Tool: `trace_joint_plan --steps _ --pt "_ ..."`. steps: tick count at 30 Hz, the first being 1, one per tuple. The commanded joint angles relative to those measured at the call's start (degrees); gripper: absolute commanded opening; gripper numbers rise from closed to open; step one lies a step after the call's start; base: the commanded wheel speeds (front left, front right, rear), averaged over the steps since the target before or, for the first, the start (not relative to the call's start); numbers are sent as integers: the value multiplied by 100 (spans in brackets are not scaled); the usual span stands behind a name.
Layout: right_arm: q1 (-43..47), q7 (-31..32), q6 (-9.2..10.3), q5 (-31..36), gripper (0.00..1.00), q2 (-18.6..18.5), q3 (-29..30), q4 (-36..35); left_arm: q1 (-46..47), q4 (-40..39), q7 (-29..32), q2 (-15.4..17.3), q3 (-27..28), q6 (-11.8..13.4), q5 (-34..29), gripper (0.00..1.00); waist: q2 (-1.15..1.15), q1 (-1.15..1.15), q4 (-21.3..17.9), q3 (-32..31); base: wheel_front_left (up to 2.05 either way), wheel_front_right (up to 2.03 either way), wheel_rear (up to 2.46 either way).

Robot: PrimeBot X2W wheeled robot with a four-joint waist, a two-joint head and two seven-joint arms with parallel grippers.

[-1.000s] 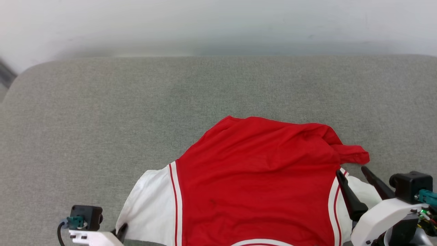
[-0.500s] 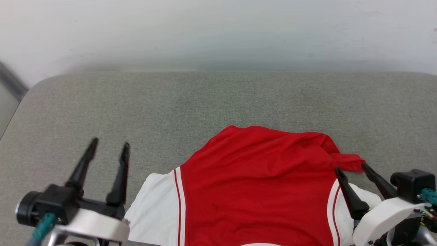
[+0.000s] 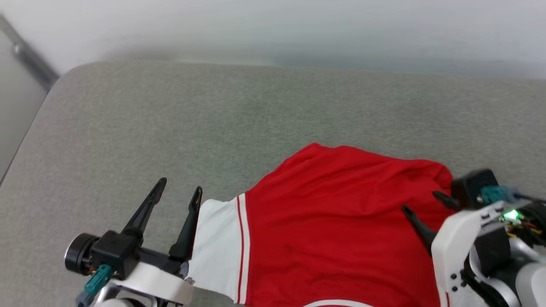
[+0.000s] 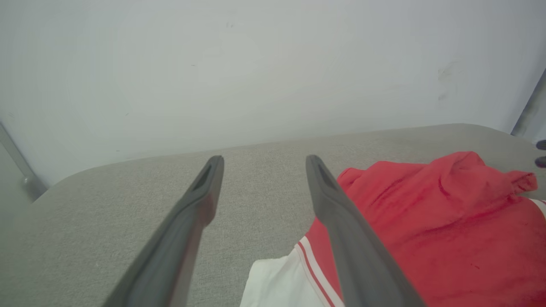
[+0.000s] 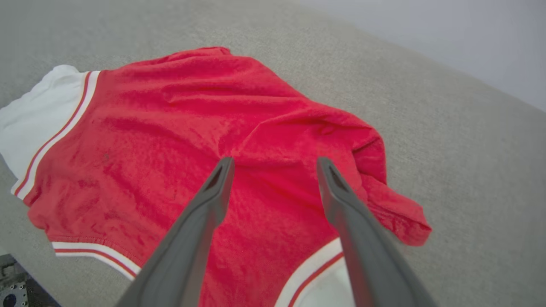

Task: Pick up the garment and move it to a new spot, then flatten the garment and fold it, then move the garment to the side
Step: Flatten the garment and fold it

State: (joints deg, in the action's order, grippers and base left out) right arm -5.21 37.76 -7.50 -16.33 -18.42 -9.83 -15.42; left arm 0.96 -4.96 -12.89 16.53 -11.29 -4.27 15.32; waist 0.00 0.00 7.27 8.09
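I see the red jersey T-shirt [image 3: 332, 221] rumpled on the grey cushion [image 3: 192, 119], at its near edge. My left gripper [image 3: 179, 186] sits just beside its white sleeve [image 3: 215, 243], fingers apart; my right gripper [image 3: 420, 201] hovers over the red cloth, also spread.

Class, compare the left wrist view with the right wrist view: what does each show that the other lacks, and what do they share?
Left wrist view: the left gripper, open over the grey cushion, and a grey post by the wall. Right wrist view: the right gripper at full length, open over the garment, and the curved striped band at its near edge. Shared: the garment, rumpled on the cushion, with the pale wall behind.
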Motion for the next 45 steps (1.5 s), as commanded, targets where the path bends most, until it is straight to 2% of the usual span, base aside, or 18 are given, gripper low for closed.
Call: trace_joint_plan --steps 1,5,10,16,21,22,23,30,36,38,42,43,44,45 --pt "-227 258 2 -53 100 -66 -56 133 119 44 -46 -25 -34 -24 -10 100 0 0 225 211 0 0 0" --pt "-760 1050 2 -78 100 -308 -260 652 323 141 -104 -100 -141 -78 3 100 0 0 491 432 0 0 0" --pt "-1177 1589 2 -83 100 -514 -437 1384 456 255 -151 -162 -218 -110 21 100 0 0 763 636 0 0 0" --pt "-1430 1668 2 -19 100 -802 -640 2086 578 342 -197 -212 -312 -132 17 100 0 0 1008 857 0 0 0" --pt "-1444 1630 3 -48 100 -885 -786 2633 660 368 -208 -257 -344 -155 43 100 0 0 1115 1016 0 0 0" --pt "-1467 1604 4 -74 34 -889 -788 2730 663 374 -210 -259 -348 -159 32 100 0 0 1127 1047 0 0 0" --pt "-1518 1575 5 -84 0 -897 -807 2808 667 381 -215 -267 -355 -164 27 100 0 0 1134 1070 0 0 0" --pt "-2345 717 9 268 0 -1243 -825 3036 766 410 -233 -328 -286 -146 77 100 0 0 1119 1134 0 0 0" --pt "-3117 -62 5 523 0 -1263 -983 3473 710 402 -241 -348 -235 -162 54 100 0 0 1055 1067 0 0 0" --pt "-3241 -295 5 708 0 -1296 -1196 3717 702 386 -241 -353 -218 -168 50 100 0 0 1027 1035 0 0 0" --pt "-3457 -628 4 615 0 -1107 -1501 4231 691 391 -237 -338 -211 -175 -1 100 0 0 951 961 0 0 0" --pt "-3489 -742 4 608 72 -1058 -1547 4341 679 394 -237 -333 -199 -176 -6 100 0 0 921 932 0 0 0" --pt "-3505 -843 4 559 100 -995 -1545 4462 670 393 -237 -328 -192 -175 -3 100 0 0 885 901 0 0 0" --pt "-3506 -962 4 511 100 -921 -1542 4552 670 393 -237 -327 -186 -174 -7 100 0 0 850 867 0 0 0"
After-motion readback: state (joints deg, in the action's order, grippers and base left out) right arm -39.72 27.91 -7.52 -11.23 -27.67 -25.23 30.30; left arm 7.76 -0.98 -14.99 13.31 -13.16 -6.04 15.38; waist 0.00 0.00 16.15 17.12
